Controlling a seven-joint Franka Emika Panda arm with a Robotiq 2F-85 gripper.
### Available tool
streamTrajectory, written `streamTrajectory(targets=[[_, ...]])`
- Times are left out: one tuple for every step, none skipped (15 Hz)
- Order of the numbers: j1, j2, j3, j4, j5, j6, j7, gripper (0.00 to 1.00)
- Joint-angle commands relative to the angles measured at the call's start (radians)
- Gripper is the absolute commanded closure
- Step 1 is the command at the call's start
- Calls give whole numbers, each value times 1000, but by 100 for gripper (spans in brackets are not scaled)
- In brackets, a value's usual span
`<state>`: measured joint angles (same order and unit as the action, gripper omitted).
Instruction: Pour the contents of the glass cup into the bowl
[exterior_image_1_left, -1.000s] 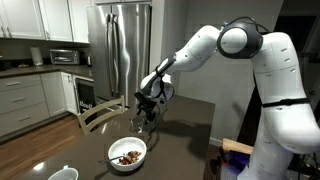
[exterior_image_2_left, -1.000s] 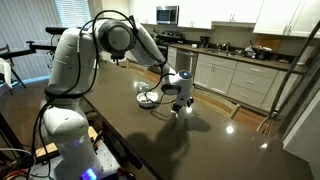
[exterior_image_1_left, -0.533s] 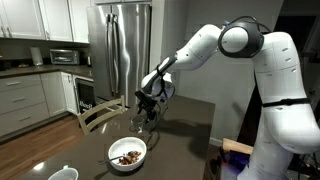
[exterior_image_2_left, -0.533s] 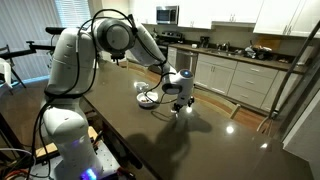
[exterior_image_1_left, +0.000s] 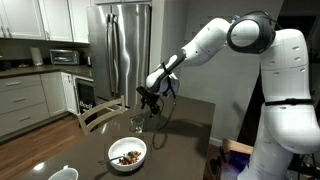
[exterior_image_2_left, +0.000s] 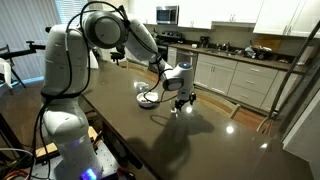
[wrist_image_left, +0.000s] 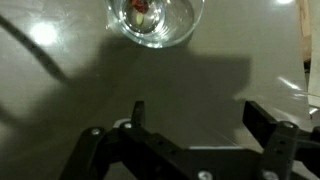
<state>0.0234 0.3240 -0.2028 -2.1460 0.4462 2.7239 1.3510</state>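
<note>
In an exterior view, we see the gripper (exterior_image_1_left: 150, 99) hanging wide open just above the glass cup (exterior_image_1_left: 137, 124), holding nothing. The arm (exterior_image_1_left: 200, 45) reaches from its high shoulder down across the desk (exterior_image_1_left: 190, 125), with the wrist bent downward. The glass cup stands upright on the desk just behind the bowl (exterior_image_1_left: 127, 167), which holds reddish-brown bits (exterior_image_1_left: 127, 157). A smaller white cup (exterior_image_1_left: 63, 174) sits well apart, at the lower edge.

In an exterior view from the opposite side, the arm (exterior_image_2_left: 130, 30) arcs over the desk (exterior_image_2_left: 200, 140) and the gripper (exterior_image_2_left: 180, 100) hovers near the bowl (exterior_image_2_left: 147, 102). We cannot make out the glass here.

Only the wrist view shows the fingers (wrist_image_left: 262, 118) clearly. The gripper (wrist_image_left: 200, 118) is spread wide with bare desk (wrist_image_left: 80, 70) between them. The glass cup (wrist_image_left: 152, 25) stands ahead of them, apart, with a reddish speck inside.
</note>
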Motion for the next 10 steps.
streamTrajectory(targets=[[16, -88, -12, -54, -142, 5, 73, 0], [11, -103, -3, -58, -165, 19, 60, 0], [6, -115, 2, -59, -187, 25, 50, 0], [-1, -127, 12, -60, -195, 35, 32, 0], [-8, -138, 21, -60, -197, 45, 18, 0], [-14, -152, 30, -63, -193, 56, 2, 0], [-22, -166, 45, -67, -178, 69, -33, 0], [-30, -181, 62, -73, -163, 80, -82, 0], [-44, -198, 88, -80, -131, 84, -166, 0], [-26, -145, 59, -36, -171, 56, -54, 0]])
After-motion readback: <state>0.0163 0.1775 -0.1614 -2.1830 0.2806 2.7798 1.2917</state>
